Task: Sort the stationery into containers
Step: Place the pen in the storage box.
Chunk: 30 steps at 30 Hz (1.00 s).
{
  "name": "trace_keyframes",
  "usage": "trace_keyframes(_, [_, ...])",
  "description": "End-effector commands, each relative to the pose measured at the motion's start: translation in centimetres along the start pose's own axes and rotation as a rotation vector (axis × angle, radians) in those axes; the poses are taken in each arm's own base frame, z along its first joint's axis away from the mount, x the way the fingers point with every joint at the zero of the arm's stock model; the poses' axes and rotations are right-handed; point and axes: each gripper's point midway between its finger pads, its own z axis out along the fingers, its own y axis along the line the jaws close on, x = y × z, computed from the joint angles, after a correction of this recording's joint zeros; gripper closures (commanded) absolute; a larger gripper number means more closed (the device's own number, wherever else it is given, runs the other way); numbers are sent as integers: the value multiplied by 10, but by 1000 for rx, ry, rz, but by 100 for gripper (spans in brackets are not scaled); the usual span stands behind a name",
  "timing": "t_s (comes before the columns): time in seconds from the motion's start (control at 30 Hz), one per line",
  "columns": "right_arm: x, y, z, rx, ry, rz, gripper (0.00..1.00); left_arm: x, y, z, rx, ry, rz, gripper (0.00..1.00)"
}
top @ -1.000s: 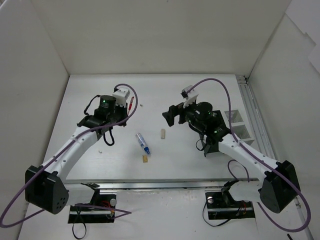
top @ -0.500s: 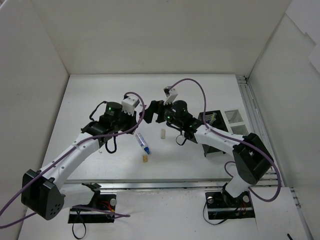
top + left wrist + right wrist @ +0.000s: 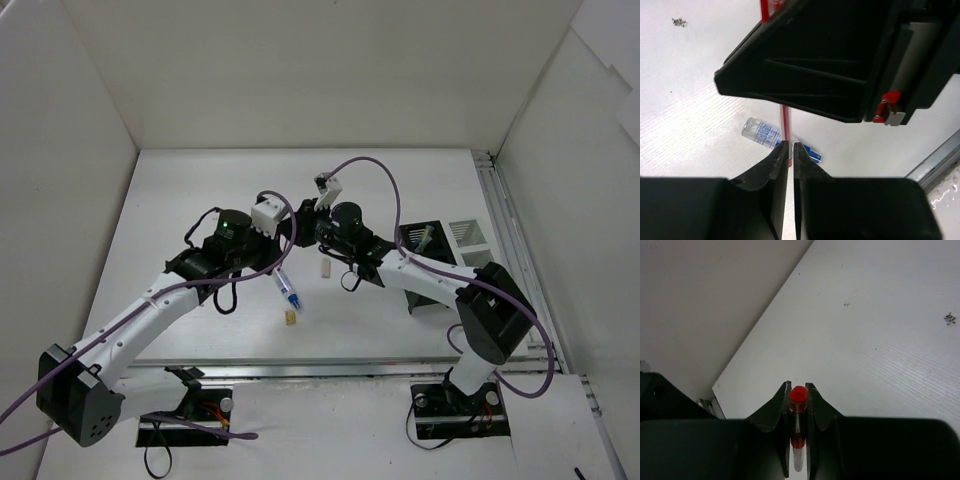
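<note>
Up over white blue-capped tube [image 3: 286, 286], both arms are meeting. L end effector [image 3: 791, 146] is pinching red pen [image 3: 785, 120] by shaft, and R end effector [image 3: 799, 387] is clamping same pen at its red end. Judging: handover is under way. Next: L needs to let go w/o tugging, then R takes pen to black mesh organiser [image 3: 425, 240], right of tube.

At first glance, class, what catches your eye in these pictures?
Both arms meet mid-table: the left gripper and right gripper are each shut on one thin red pen. Just nearer lie a blue-capped tube and two beige erasers; the black mesh organiser stands to the right.
</note>
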Motion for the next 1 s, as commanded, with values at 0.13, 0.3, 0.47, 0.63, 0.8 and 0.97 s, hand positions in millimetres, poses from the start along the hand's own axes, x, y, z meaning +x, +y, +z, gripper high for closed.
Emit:
trace_keyframes(0.13, [-59, 27, -15, -42, -192, -106, 100, -35, -10, -23, 15, -142, 31, 93])
trace_keyframes(0.3, [-109, 6, -72, 73, -356, -209, 100, -36, -15, -39, 24, -180, 36, 0])
trace_keyframes(0.47, [-155, -22, -149, 266, -546, -298, 100, -38, -9, -53, -20, -214, 34, 0])
trace_keyframes(0.63, [-157, -61, -218, 556, -560, -356, 100, -38, 10, -61, -113, -224, 1, 0])
trace_keyframes(0.8, [-140, -102, -291, 877, -526, -379, 100, -39, 17, -57, -129, -214, -8, 0])
trace_keyframes(0.97, [-121, -130, -328, 1021, -537, -378, 100, -40, 20, -49, -108, -196, -16, 0])
